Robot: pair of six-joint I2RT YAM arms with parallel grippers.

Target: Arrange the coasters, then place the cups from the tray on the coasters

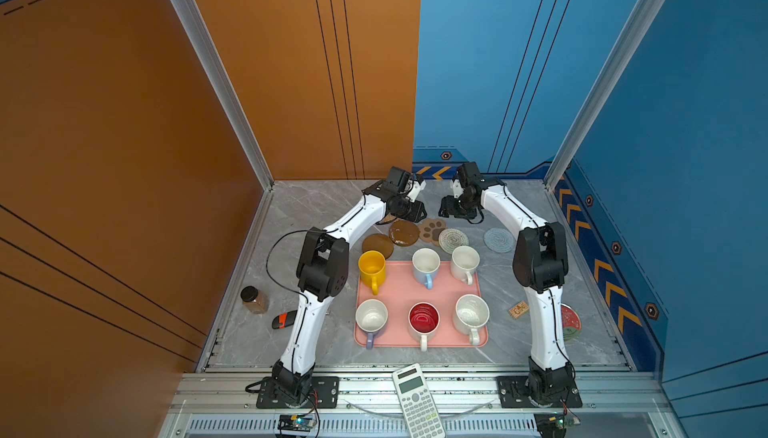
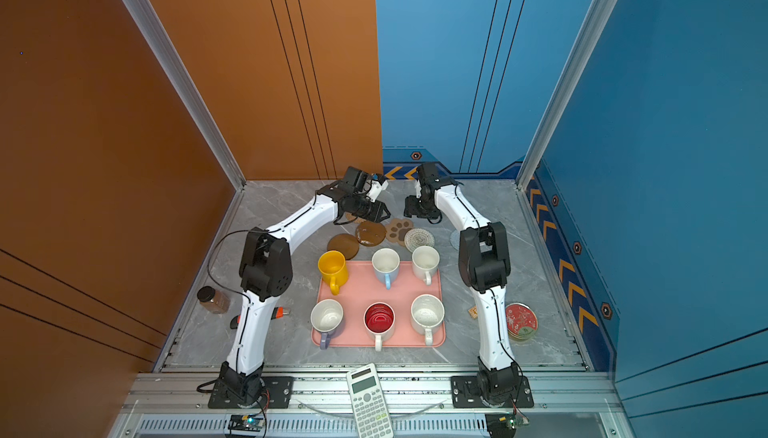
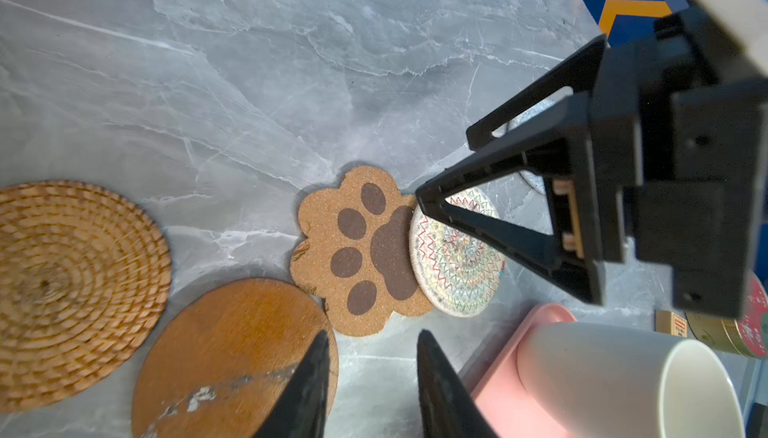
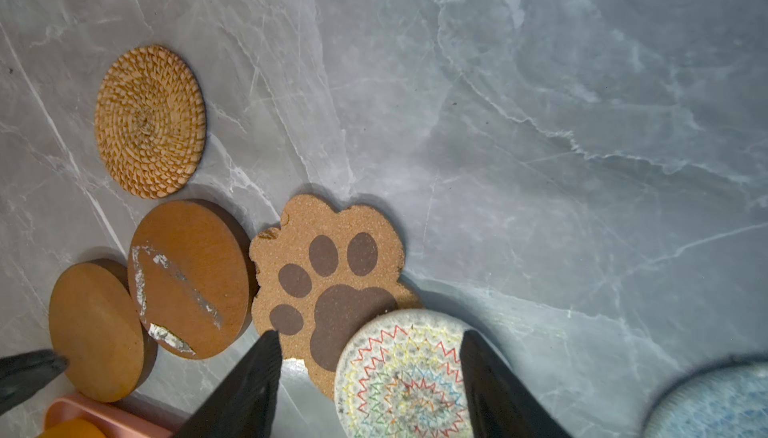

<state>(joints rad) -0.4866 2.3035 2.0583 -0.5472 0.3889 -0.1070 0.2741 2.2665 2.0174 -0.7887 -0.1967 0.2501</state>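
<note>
At the far end of the table [image 1: 316,207], behind the pink tray [image 1: 399,286], both my grippers are down low! My left gripper [image 3: 372,334] hangs with its jaws narrowly parted, nothing between them, one finger over the rim of the scratched dark brown disc [image 3: 232,357]. My right gripper [image 4: 370,334] is spread wide, fingers either side of the white woven round [image 4: 403,377], which laps onto the paw coaster [image 4: 328,274]. Whether they touch it, I cannot tell. The plain dark brown disc [image 4: 95,330] lies just beside the scratched one. The tan woven disc [image 4: 149,122] sits near, and the pale-blue round [image 1: 498,239] lies apart to the right. All six cups [image 1: 426,265] stand on the tray.
</note>
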